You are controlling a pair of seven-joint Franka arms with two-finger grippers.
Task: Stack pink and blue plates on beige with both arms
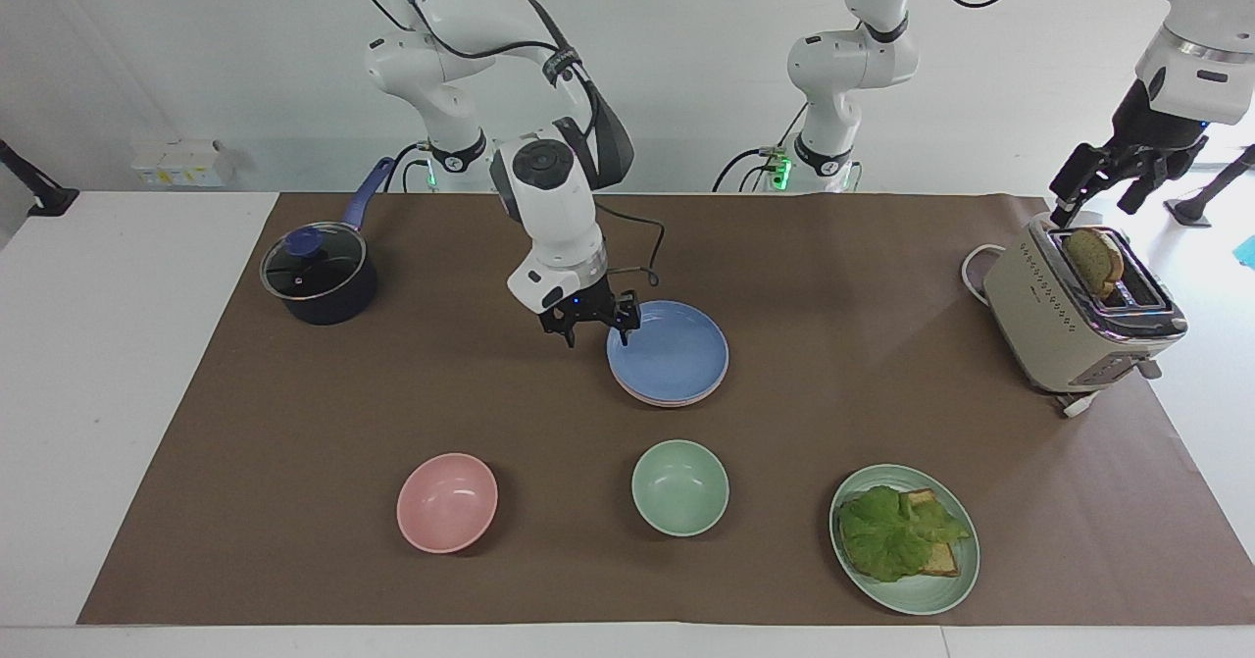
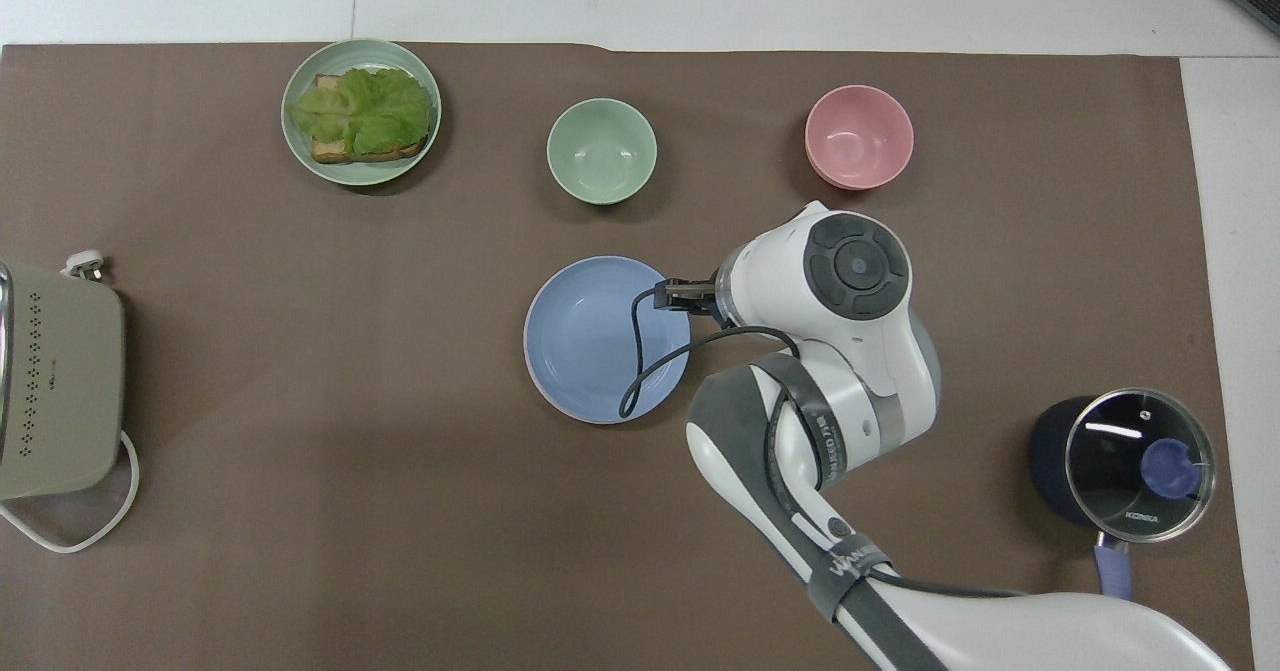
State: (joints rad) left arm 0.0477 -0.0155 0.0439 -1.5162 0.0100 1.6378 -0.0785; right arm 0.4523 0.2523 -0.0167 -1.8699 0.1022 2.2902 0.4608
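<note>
The blue plate (image 1: pixel 668 351) (image 2: pixel 600 336) lies flat on top of the stack in the middle of the mat. Under it only a thin rim of the pink plate (image 1: pixel 670 402) shows. The beige plate is hidden beneath them. My right gripper (image 1: pixel 598 328) is open, low over the mat just beside the blue plate's rim, toward the right arm's end of the table, with nothing between its fingers. In the overhead view the right arm's wrist covers it. My left gripper (image 1: pixel 1093 205) waits open in the air over the toaster, holding nothing.
A beige toaster (image 1: pixel 1039 325) with a bread slice (image 1: pixel 1095 258) stands at the left arm's end. A lidded dark pot (image 1: pixel 319 276) sits at the right arm's end. Farther from the robots are a pink bowl (image 1: pixel 447 501), a green bowl (image 1: pixel 679 487) and a green plate (image 1: pixel 922 594) with lettuce and bread.
</note>
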